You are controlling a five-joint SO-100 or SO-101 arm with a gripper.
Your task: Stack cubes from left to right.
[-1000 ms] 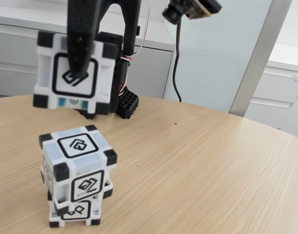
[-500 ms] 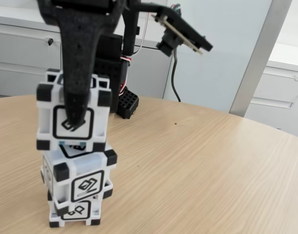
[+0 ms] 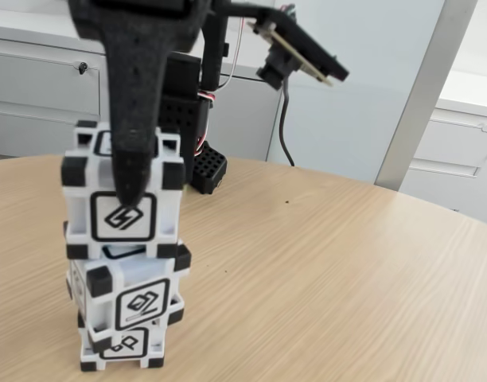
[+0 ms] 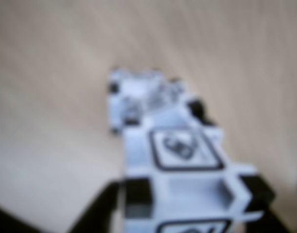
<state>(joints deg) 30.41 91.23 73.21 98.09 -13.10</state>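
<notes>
Down came the top cube [image 3: 124, 195] since a moment ago, and now it sits askew on the middle cube [image 3: 130, 290]. Biggest is the round wooden counter [image 3: 323, 270], pale with fine lines in it. On the counter stands the tower: the bottom cube [image 3: 120, 346] touches the wood, the middle cube rests on it, turned a bit. All three are white plastic with black corners. The black jaws [image 3: 132, 179] hold the top cube by its sides. The wrist view is blurry, looking down on the top cube [image 4: 185, 160].
</notes>
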